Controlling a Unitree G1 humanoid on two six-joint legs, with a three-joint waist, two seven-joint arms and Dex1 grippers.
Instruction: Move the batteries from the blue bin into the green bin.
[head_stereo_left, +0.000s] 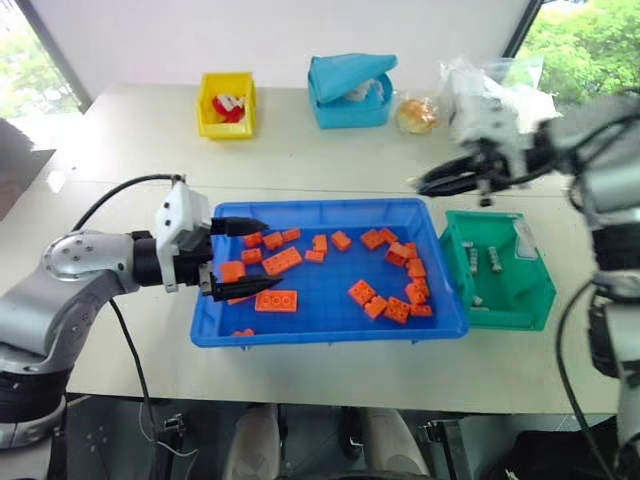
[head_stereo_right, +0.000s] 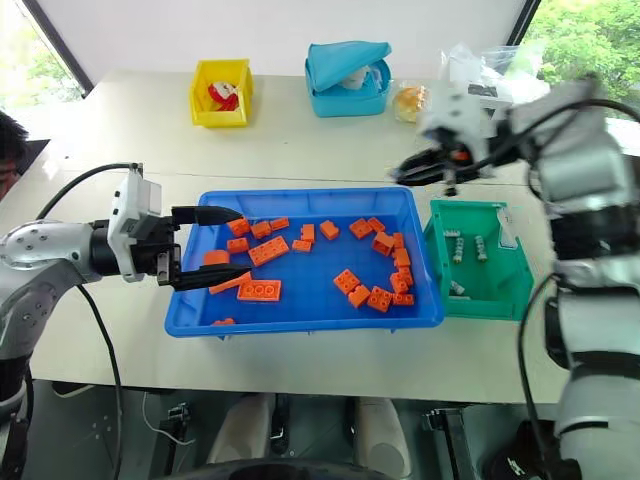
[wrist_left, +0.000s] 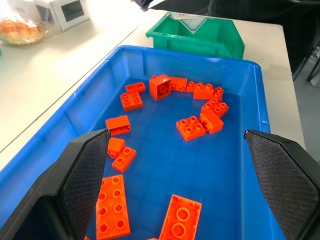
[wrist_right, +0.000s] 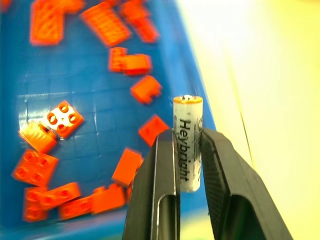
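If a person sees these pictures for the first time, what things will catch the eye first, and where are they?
The big blue bin in the middle of the table draws the eye, with orange bricks scattered inside. To its right stands the green bin, already holding a few batteries. Above the blue bin's right edge, the right end effector is shut on one white battery, while the left end effector hangs open over the bin's left end.

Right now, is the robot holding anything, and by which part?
Yes. The right gripper pinches a battery by its lower half between two fingers. The left gripper is open, holding nothing.
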